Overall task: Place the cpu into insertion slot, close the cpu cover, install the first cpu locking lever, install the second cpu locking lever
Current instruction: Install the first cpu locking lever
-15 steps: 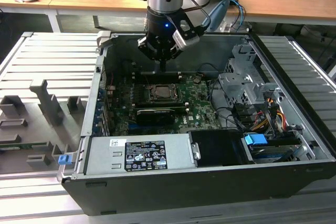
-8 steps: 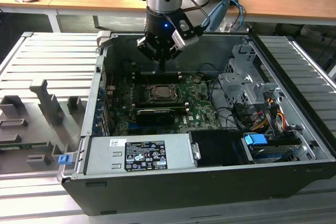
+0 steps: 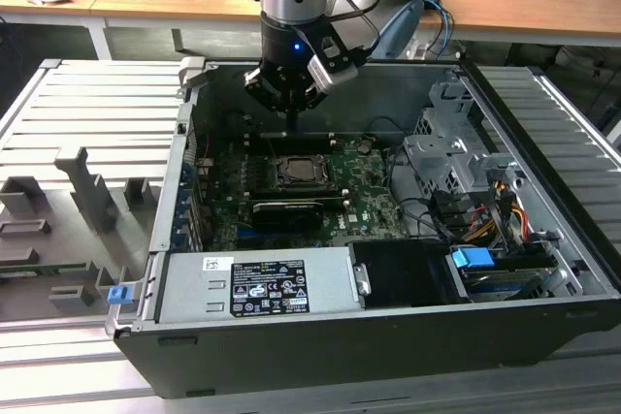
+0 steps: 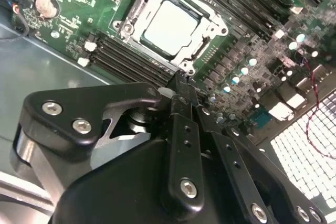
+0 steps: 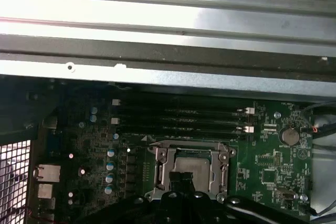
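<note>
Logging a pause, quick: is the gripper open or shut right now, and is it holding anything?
The gripper is shut, with nothing seen between its fingertips; it hangs close to the seated chip.

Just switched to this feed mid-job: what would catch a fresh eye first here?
First, the silvery-grey square cpu seated in its socket on the green motherboard, with the grey metal window-frame cpu cover lying flat around it. Next, the black robot hand hanging over the board beside the socket, inside the open dark-grey computer case.
</note>
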